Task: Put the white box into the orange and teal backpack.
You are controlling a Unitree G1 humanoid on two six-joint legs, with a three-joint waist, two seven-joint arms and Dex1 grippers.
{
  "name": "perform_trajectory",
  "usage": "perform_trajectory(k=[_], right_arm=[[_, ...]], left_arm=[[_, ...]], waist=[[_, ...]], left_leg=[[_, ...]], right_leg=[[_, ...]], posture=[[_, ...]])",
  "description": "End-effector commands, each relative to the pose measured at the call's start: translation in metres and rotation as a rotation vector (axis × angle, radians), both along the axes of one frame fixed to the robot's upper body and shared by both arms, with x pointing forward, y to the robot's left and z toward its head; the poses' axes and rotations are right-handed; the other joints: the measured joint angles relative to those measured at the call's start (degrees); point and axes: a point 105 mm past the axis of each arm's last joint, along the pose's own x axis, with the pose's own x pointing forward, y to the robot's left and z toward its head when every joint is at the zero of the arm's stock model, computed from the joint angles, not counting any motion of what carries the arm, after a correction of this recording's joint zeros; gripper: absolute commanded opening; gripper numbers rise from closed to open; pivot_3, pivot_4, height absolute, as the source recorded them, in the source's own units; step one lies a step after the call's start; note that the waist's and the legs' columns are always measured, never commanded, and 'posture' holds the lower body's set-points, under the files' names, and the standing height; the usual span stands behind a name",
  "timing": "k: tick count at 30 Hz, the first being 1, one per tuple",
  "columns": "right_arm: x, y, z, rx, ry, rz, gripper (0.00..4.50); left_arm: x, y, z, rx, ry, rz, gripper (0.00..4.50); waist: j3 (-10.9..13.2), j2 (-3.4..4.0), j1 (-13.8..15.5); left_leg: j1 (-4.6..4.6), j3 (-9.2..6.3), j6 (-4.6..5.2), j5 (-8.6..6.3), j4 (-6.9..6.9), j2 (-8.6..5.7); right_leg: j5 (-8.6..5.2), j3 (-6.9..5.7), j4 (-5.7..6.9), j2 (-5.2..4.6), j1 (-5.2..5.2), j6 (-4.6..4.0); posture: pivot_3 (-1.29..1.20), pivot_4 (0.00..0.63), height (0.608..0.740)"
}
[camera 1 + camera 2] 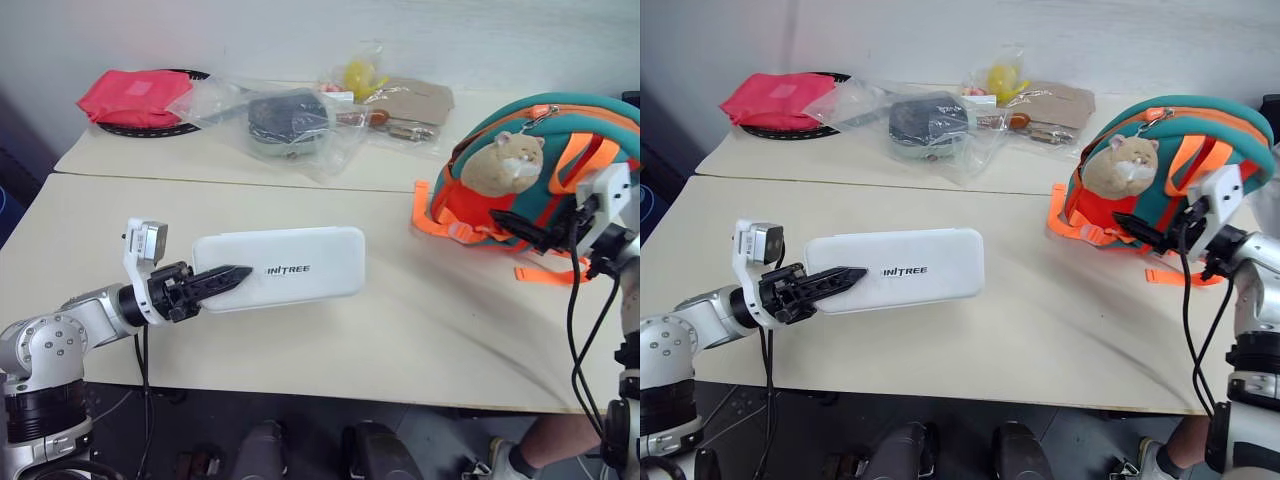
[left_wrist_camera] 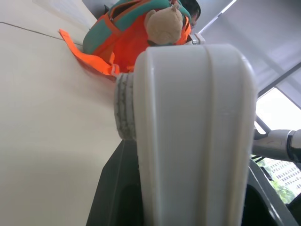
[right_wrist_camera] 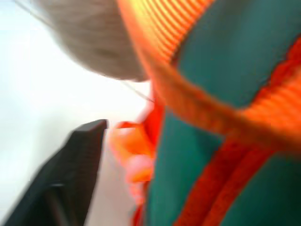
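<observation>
Left end effector (image 1: 232, 276) clamps the white box (image 1: 285, 267) at 9 o'clock; right end effector (image 1: 508, 226), grip unclear, touches the backpack (image 1: 560, 150) at 3 o'clock.

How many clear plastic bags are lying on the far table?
3: a crumpled clear plastic bag holding a dark object mid-table; two smaller bags right of it. More may be hidden.

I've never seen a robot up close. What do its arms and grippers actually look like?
Each arm is silver-grey metal with rounded joints and black bands. The left gripper has two slim black fingers with toothed edges, under a white bracket carrying a small boxy camera. The right gripper looks alike, with black cables hanging from its wrist.
</observation>
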Motion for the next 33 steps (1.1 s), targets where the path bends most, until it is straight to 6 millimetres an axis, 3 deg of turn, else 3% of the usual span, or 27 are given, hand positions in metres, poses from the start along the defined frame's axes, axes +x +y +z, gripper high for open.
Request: perform_trajectory(k=[1, 4, 7, 8, 10, 12, 17, 21, 23, 27, 33], right_arm=[[-0.004, 0.022, 0.011, 0.024, -0.026, 0.107, 2.14], [-0.006, 0.043, 0.01, 0.114, -0.008, 0.173, 1.1], [-0.015, 0.07, 0.01, 0.157, 0.017, 0.272, 0.08], [-0.024, 0.093, 0.014, 0.19, 0.03, 0.361, 0.01], [-0.037, 0.12, 0.018, 0.225, 0.055, 0.471, 0.01], [-0.062, 0.155, 0.023, 0.261, 0.133, 0.66, 0.01], [-0.116, 0.193, 0.037, 0.306, 0.301, 0.99, 0.01], [-0.148, 0.189, 0.038, 0.339, 0.505, 1.118, 0.01], [-0.144, 0.179, 0.031, 0.347, 0.561, 1.055, 0.01], [-0.107, 0.154, 0.021, 0.356, 0.529, 0.811, 0.01], [-0.098, 0.147, 0.011, 0.327, 0.503, 0.739, 0.01]], left_arm=[[-0.016, -0.002, 0.014, 0.008, -0.104, -0.034, 1.21], [-0.025, 0.003, 0.003, 0.054, -0.121, -0.024, 1.21], [-0.022, 0.01, 0.005, 0.041, -0.154, 0.029, 1.21], [-0.017, 0.02, 0.009, 0.025, -0.177, 0.093, 1.21], [-0.011, 0.034, 0.013, 0.004, -0.199, 0.176, 1.21], [-0.002, 0.061, 0.011, -0.015, -0.192, 0.312, 1.21], [0.001, 0.105, -0.003, 0.014, -0.15, 0.496, 1.21], [-0.005, 0.122, 0.005, 0.01, -0.208, 0.57, 1.21], [-0.011, 0.12, 0.019, -0.041, -0.254, 0.554, 1.21], [-0.034, 0.099, 0.036, -0.032, -0.296, 0.435, 1.21], [-0.054, 0.072, 0.063, -0.043, -0.38, 0.327, 1.21]], waist=[[0.0, 0.0, 0.0], [0.0, 0.0, -0.4], [0.0, 0.01, -0.4], [0.0, 0.01, -0.4], [0.0, 0.01, -0.9], [0.0, 0.03, -1.4], [0.0, 0.02, -1.6], [0.0, -0.04, -1.3], [-0.1, -0.14, -0.8], [-0.1, -0.22, -0.7], [0.0, -0.21, -0.2]], left_leg=[[0.0, -0.01, 0.0, 0.0, 0.02, -0.01], [0.05, -0.02, 0.0, 0.0, 0.06, -0.01], [0.08, -0.08, -0.06, 0.04, 0.01, 0.01], [0.08, -0.11, -0.05, 0.03, -0.01, 0.02], [0.1, -0.13, -0.02, 0.02, -0.09, 0.04], [0.1, -0.14, 0.01, 0.0, -0.17, 0.05], [-0.11, -0.11, 0.01, -0.01, -0.22, 0.04], [-0.59, -0.17, 0.17, -0.09, -0.1, 0.01], [-0.83, -0.33, 0.23, -0.1, 0.02, -0.05], [-0.87, -0.33, 0.58, -0.33, 0.19, -0.18], [-0.85, -0.37, 0.47, -0.24, 0.19, -0.12]], right_leg=[[0.0, -0.01, -0.05, -0.01, 0.02, 0.01], [0.0, 0.01, -0.09, -0.02, 0.05, 0.01], [0.0, -0.03, 0.01, 0.0, 0.02, 0.0], [0.0, -0.06, 0.02, 0.0, 0.01, 0.0], [0.0, -0.06, 0.1, 0.0, -0.05, -0.01], [0.0, -0.06, 0.13, 0.02, -0.11, -0.01], [0.0, -0.05, 0.16, -0.02, -0.4, -0.02], [0.0, -0.08, 0.17, -0.11, -0.8, -0.02], [0.0, -0.17, 0.13, -0.16, -0.86, -0.03], [0.02, -0.1, -0.01, -0.3, -0.74, 0.0], [0.03, -0.11, 0.07, -0.22, -0.77, 0.02]], posture=[[0.0, 0.15, 0.74], [0.0, 0.15, 0.74], [0.0, 0.15, 0.74], [0.0, 0.15, 0.74], [0.0, 0.15, 0.74], [0.0, 0.15, 0.74], [0.0, 0.15, 0.74], [0.0, 0.15, 0.74], [0.0, 0.15, 0.74], [0.0, 0.15, 0.74], [0.0, 0.15, 0.74]])
